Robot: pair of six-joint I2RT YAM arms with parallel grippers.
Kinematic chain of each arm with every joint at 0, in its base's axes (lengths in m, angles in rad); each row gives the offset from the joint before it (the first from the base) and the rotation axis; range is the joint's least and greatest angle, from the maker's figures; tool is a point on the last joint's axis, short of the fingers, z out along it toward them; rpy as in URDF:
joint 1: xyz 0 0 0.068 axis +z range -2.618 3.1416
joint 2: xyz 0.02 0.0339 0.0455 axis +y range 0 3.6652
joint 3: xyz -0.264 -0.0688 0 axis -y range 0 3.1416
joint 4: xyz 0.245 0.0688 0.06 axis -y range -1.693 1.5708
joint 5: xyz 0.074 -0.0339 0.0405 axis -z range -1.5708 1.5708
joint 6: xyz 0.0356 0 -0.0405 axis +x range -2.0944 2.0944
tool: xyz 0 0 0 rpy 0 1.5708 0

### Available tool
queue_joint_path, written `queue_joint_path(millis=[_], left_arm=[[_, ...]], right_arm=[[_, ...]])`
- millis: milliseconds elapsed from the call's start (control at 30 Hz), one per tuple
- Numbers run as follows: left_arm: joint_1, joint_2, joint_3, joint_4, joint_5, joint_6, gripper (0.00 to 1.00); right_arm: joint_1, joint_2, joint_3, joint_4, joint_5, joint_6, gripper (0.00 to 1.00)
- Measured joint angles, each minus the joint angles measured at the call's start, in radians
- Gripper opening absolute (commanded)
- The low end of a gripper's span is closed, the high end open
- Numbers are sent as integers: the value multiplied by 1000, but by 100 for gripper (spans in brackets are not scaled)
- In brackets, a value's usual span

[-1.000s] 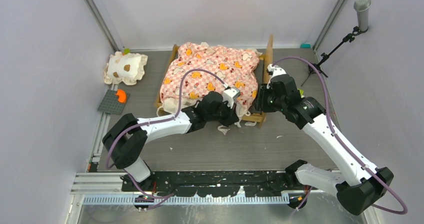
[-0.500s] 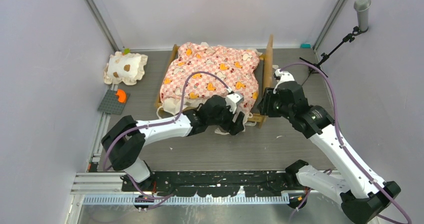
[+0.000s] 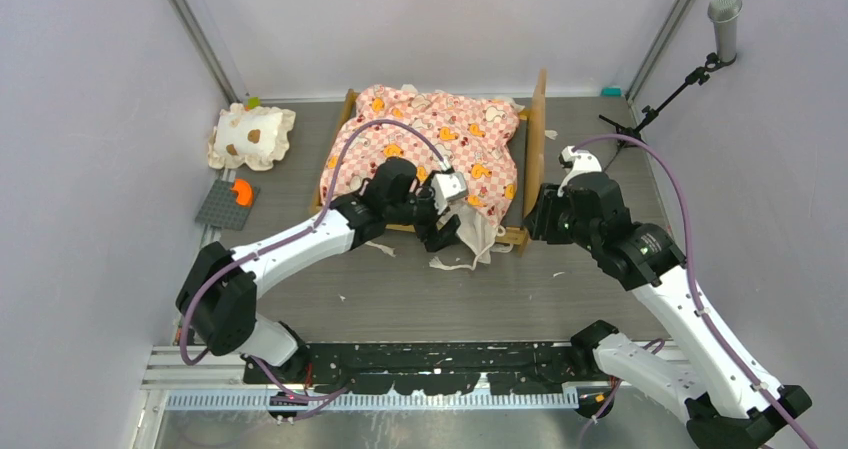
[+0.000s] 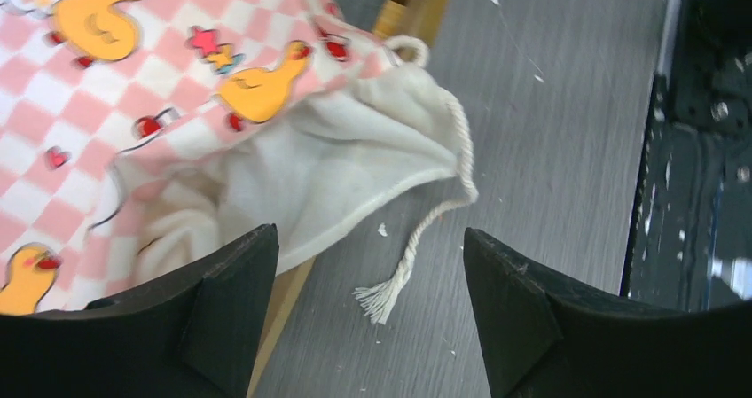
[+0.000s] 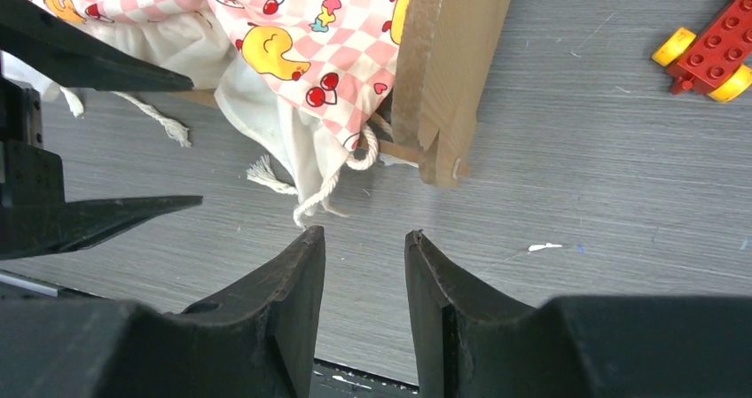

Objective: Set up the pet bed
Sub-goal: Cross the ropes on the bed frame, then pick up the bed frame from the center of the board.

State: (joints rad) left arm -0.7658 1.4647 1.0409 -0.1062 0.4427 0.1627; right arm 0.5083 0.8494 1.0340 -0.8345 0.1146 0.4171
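The pet bed (image 3: 538,119) stands at the table's back middle, its wooden headboard on the right. A pink checkered mattress (image 3: 420,139) with orange animals lies bunched on it. Its cream corner (image 4: 337,172) and a frayed cord (image 4: 412,261) hang over the frame's near edge. My left gripper (image 3: 452,231) (image 4: 368,238) hovers open over that corner, nothing between its fingers. My right gripper (image 3: 533,219) (image 5: 365,234) is just off the headboard's near end (image 5: 448,70), jaws apart and holding nothing.
A cream spotted pillow (image 3: 252,136) lies at the back left, with a grey plate (image 3: 222,209) carrying an orange piece in front of it. A red toy brick (image 5: 709,48) sits right of the headboard. A microphone stand (image 3: 722,29) is at the far right.
My left gripper has opened, let go of the mattress's near corner and drawn back to the left. The right arm has backed off a little from the headboard to the right.
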Motion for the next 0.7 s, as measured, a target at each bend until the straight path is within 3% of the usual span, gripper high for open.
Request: queue_joint_path(millis=[300, 467, 633, 700], left_arm=[[-13, 150, 108, -134, 90, 287, 72], [-10, 222, 142, -166, 64, 373, 60], [-4, 278, 183, -204, 58, 425, 58], [-2, 298, 194, -207, 55, 435, 51]], right_arm=[[0, -58, 0, -34, -1, 2, 44], [0, -82, -2, -39, -5, 6, 44], [0, -97, -18, -51, -5, 8, 44], [0, -97, -21, -58, -5, 9, 44]])
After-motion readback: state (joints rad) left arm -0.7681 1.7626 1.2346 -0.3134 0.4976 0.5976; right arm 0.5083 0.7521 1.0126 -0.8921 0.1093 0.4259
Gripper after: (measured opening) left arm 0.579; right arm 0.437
